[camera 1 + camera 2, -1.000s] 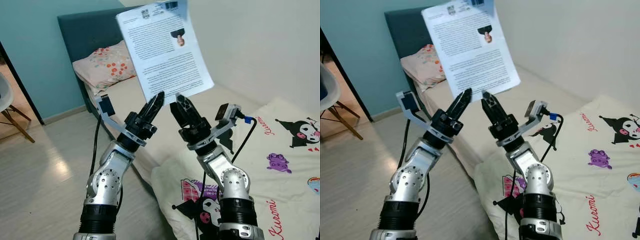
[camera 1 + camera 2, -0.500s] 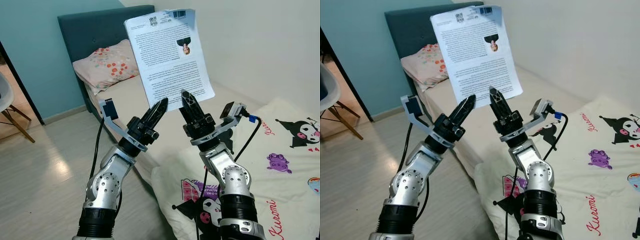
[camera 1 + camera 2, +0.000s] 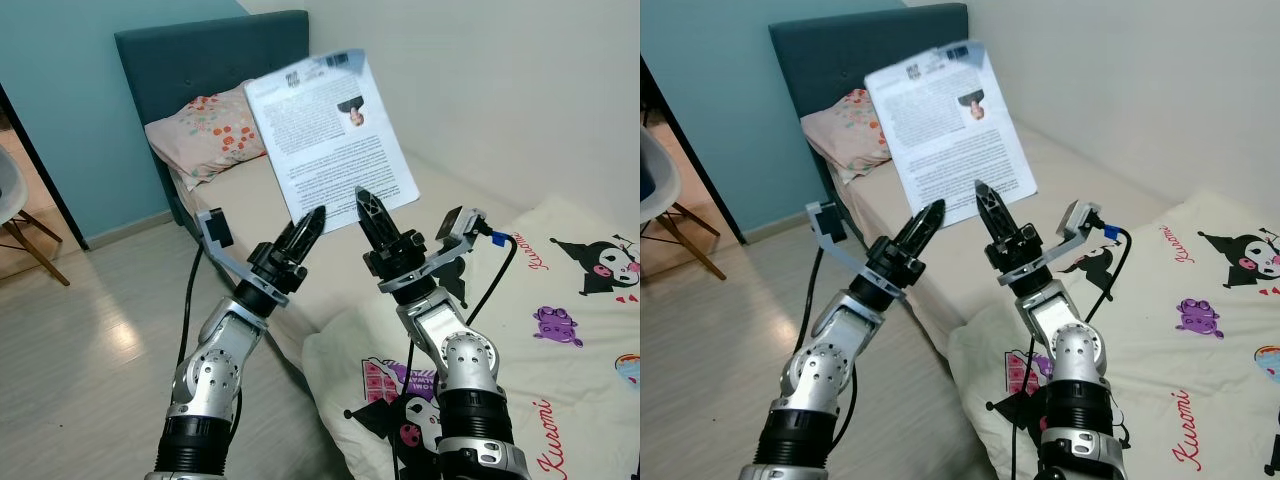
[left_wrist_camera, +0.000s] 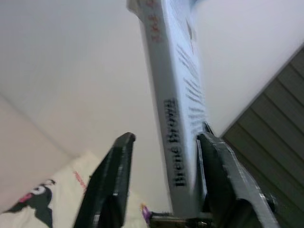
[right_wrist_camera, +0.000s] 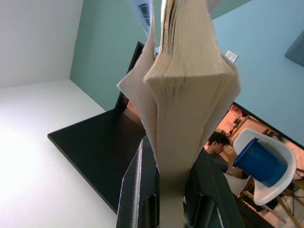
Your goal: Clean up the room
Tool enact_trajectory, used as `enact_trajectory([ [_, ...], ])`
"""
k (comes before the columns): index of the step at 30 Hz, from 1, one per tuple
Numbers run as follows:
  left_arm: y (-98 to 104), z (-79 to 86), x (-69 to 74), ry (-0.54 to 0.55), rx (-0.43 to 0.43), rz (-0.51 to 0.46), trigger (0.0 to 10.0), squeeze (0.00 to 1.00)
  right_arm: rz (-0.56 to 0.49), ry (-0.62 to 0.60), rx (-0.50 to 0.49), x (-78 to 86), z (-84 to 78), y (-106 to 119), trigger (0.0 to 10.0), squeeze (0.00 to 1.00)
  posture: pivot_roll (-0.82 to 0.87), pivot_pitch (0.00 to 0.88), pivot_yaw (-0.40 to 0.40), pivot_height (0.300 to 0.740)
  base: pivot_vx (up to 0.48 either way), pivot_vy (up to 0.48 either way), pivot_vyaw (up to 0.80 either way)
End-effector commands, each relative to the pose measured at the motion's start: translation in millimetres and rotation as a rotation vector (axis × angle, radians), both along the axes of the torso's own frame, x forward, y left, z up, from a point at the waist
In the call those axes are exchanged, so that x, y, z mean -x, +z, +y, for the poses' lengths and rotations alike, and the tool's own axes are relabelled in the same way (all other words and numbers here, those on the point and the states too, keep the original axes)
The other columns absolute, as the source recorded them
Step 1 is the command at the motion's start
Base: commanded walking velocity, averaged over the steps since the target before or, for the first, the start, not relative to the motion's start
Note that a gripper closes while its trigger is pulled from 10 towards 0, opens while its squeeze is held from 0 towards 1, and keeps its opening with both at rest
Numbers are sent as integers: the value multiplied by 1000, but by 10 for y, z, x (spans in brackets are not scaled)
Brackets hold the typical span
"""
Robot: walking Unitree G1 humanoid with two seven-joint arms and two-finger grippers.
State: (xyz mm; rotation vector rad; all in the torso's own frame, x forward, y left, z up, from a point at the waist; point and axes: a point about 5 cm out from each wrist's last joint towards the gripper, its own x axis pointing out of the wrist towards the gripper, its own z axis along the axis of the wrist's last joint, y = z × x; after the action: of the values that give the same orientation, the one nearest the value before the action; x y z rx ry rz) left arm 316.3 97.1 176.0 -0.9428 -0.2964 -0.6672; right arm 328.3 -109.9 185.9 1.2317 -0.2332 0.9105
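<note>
A white paperback book [image 3: 330,135] with printed text and a small photo on its cover is held up over the bed. My right gripper [image 3: 366,205] is shut on its lower edge. In the right wrist view the page block [image 5: 190,85] is squeezed between the two black fingers [image 5: 137,190]. My left gripper [image 3: 310,222] sits just left of it, at the book's lower corner. In the left wrist view this gripper [image 4: 166,137] is open around the book's spine [image 4: 173,95], which lies against one finger, with a gap to the other finger [image 4: 114,180].
Ahead is a bed [image 3: 255,195] with a floral pillow [image 3: 210,130] and a dark teal headboard [image 3: 190,55]. A cartoon-print blanket [image 3: 565,330] lies at the right. A white chair [image 3: 8,190] and wooden floor [image 3: 90,320] are at the left. A person [image 5: 219,142] appears behind in the right wrist view.
The book has come lower and tilted toward the pillow, carried by the right gripper. The left gripper has dropped slightly and sits open around the book's lower left corner.
</note>
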Motion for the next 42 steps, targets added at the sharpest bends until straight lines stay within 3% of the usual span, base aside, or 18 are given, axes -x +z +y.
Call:
enact_trajectory([
  [1, -244, 227, -34, 111, -11, 114, 10000, 1000, -36, -18, 6, -19, 1, 70, 0, 0, -83, 0, -14, 740, 0, 0, 0],
  [5, -482, 635, -37, 272, -69, 224, 10000, 1000, 13, -65, 83, -68, 6, -25, 0, 0, -79, 0, -12, 740, 0, 0, 0],
  [7, -674, 869, -12, 376, -129, 322, 10000, 1000, 72, -114, 188, -122, 10, -143, 0, 0, -75, 0, -12, 740, 0, 0, 0],
  [8, -674, 869, -12, 376, -129, 322, 10000, 1000, 72, -114, 188, -122, 10, -143, 0, 0, -75, 0, -12, 740, 0, 0, 0],
  [9, -794, 1004, 4, 452, -170, 400, 10000, 1000, 89, -140, 294, -141, 31, -226, 0, 0, -74, 0, -11, 740, 0, 0, 0],
  [10, -794, 1004, 4, 452, -170, 400, 10000, 1000, 89, -140, 294, -141, 31, -226, 0, 0, -74, 0, -11, 740, 0, 0, 0],
  [12, -1084, 1298, 95, 600, -264, 587, 10000, 1000, 120, -195, 540, -165, 56, -435, 0, 0, -70, 0, -12, 740, 0, 0, 0],
  [13, -1209, 1396, 153, 640, -316, 665, 10000, 0, 131, -218, 619, -169, 45, -510, 0, 0, -67, 0, -13, 740, 0, 0, 0],
  [14, -1209, 1396, 153, 640, -316, 665, 10000, 0, 131, -218, 619, -169, 45, -510, 0, 0, -67, 0, -13, 740, 0, 0, 0],
  [15, -1356, 1470, 241, 658, -381, 733, 10000, 0, 150, -235, 716, -168, 32, -610, 5765, 0, -66, 0, -15, 740, 0, 0, 0],
  [18, -1496, 1529, 338, 666, -449, 792, 10000, 0, 166, -249, 810, -163, 14, -706, 5765, 0, -66, 0, -15, 740, 0, 0, 0],
  [19, -1572, 1542, 395, 663, -493, 821, 10000, 0, 174, -254, 865, -156, 10, -766, 10000, 0, -62, 0, -17, 740, 0, 0, 800],
  [21, -1775, 1550, 550, 646, -551, 903, 10000, 0, 194, -251, 979, -129, 11, -913, 10000, 0, -63, 0, -16, 740, 0, 0, 800],
  [22, -1775, 1550, 550, 646, -551, 903, 10000, 0, 194, -251, 979, -129, 11, -913, 10000, 0, -63, 0, -16, 740, 0, 0, 800],
  [26, -2087, 1549, 852, 624, -651, 1052, 10000, 0, 188, -228, 1134, -49, 21, -1133, 10000, 0, -63, 0, -20, 740, 360, 0, 800],
  [30, -2199, 1535, 978, 613, -676, 1114, 10000, 0, 183, -222, 1161, -18, 20, -1198, 10000, 0, -65, 0, -23, 740, 480, 0, 800],
  [31, -2275, 1521, 1073, 602, -710, 1154, 10000, 0, 174, -229, 1169, -20, 12, -1206, 10000, 0, -73, 0, -23, 740, 480, 0, 800],
  [42, -2372, 1444, 1178, 559, -762, 1181, 10000, 0, 245, -321, 1174, -104, -99, -1204, 10000, 0, -71, 0, -30, 740, 480, 0, 132],
])
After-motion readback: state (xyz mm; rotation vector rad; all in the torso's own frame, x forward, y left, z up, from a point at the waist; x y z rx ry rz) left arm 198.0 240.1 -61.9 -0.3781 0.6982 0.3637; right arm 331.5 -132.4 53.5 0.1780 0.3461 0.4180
